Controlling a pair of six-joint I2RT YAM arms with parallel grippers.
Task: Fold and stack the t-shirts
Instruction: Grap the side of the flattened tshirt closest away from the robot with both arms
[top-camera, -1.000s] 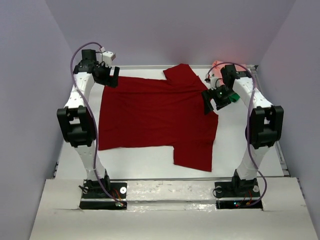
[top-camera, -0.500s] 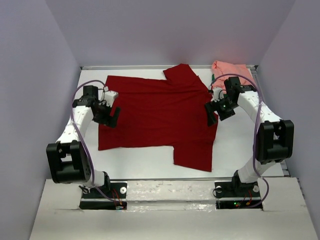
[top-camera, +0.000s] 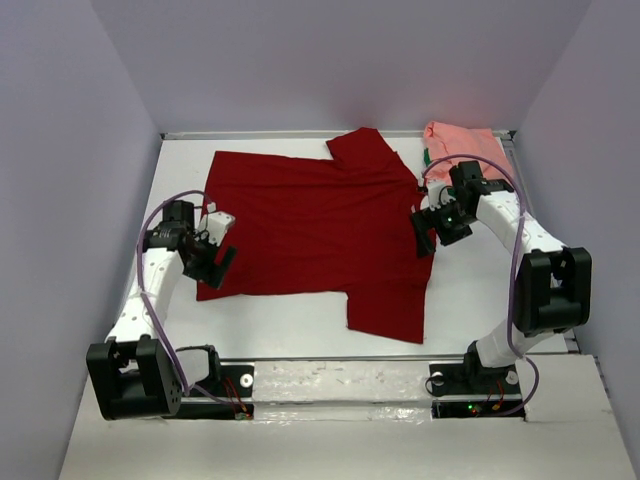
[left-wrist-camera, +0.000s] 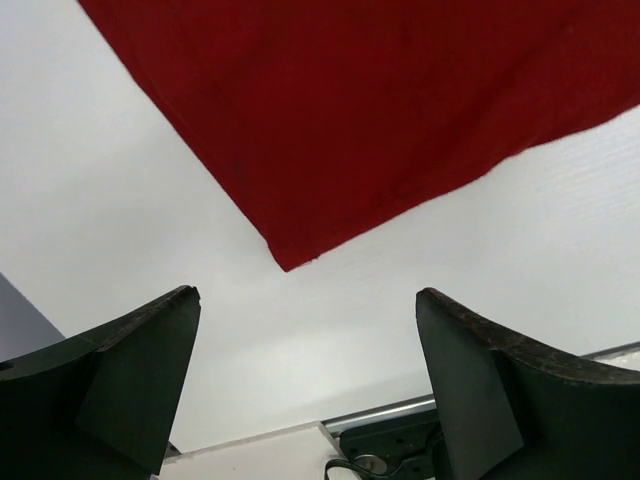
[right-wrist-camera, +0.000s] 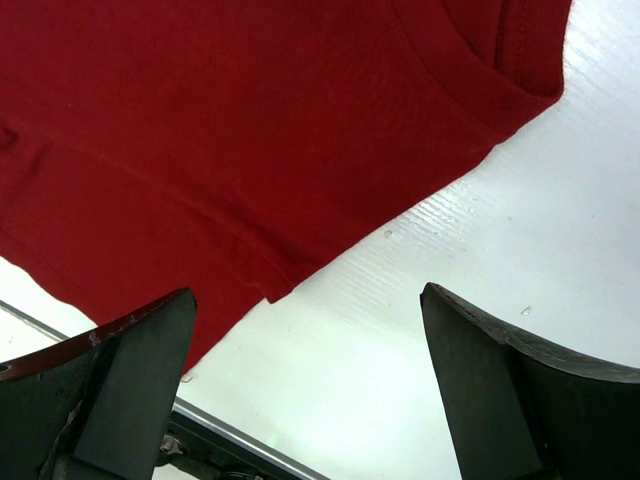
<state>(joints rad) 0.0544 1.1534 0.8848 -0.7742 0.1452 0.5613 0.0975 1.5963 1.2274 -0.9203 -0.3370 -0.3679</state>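
Shows the dark red t-shirt (top-camera: 310, 235) flat on the table (top-camera: 280, 330), long axis left to right. Places left gripper (top-camera: 217, 262) at its near-left corner, right gripper (top-camera: 433, 231) at the right edge (both spread wide, empty).

Wrist views: the flat dark red cloth t-shirt (left-wrist-camera: 380, 110) runs off the upper edges, outline incomplete. Top view: the right arm (top-camera: 503, 210) covers the near edge of the salmon pink cloth shirt (top-camera: 462, 138); the green sliver (top-camera: 427, 157) beside it is too small to identify.
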